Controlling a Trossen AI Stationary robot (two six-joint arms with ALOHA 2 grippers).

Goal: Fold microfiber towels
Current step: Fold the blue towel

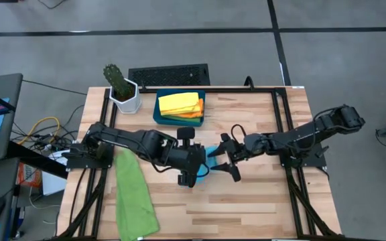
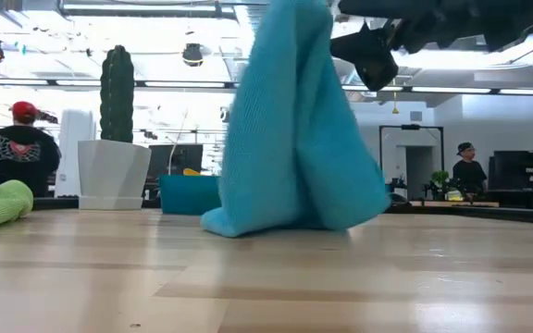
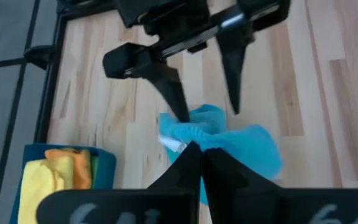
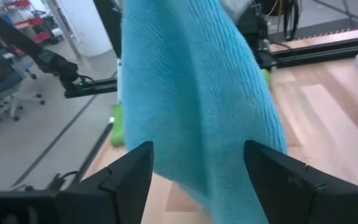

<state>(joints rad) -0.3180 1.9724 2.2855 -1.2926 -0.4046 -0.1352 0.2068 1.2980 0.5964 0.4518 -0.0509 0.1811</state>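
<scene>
Nearest the front edge of the wooden table (image 1: pixel 260 214), on the robot's left, a green towel (image 1: pixel 134 197) lies loose and rumpled, running from approx. mid-table down to the edge; low view shows its end as a green roll at far left. Mid-table, the left gripper (image 3: pixel 197 155) is pinched tight on the top of the sky-blue towel (image 2: pixel 290 129), fingers closed w/ no gap between them, cloth bunched at the tips. Towel hangs from there in a tall cone; lower hem rests on the wood, top lifted clear. Right gripper (image 1: pixel 228 161) sits just beside it on the opp. side, jaws spread wide, one finger on each side of the hanging cloth in its wrist view; whether the fingers touch the cloth, can't tell. Further back, a dark teal tray (image 1: pixel 159 115) holds a folded yellow towel (image 1: pixel 178 102) w/ an orange towel (image 1: pixel 194 112) under it, showing at the edge. Left of the tray, a cactus (image 1: pixel 114 78) in a white pot (image 1: pixel 126 99). Behind the tray, a black keyboard (image 1: pixel 169 74) just off the table's back edge. In the room beyond: a person in a red cap (image 2: pixel 21 143) at left, another person (image 2: pixel 468 168) at right, both well apart from the table.
</scene>
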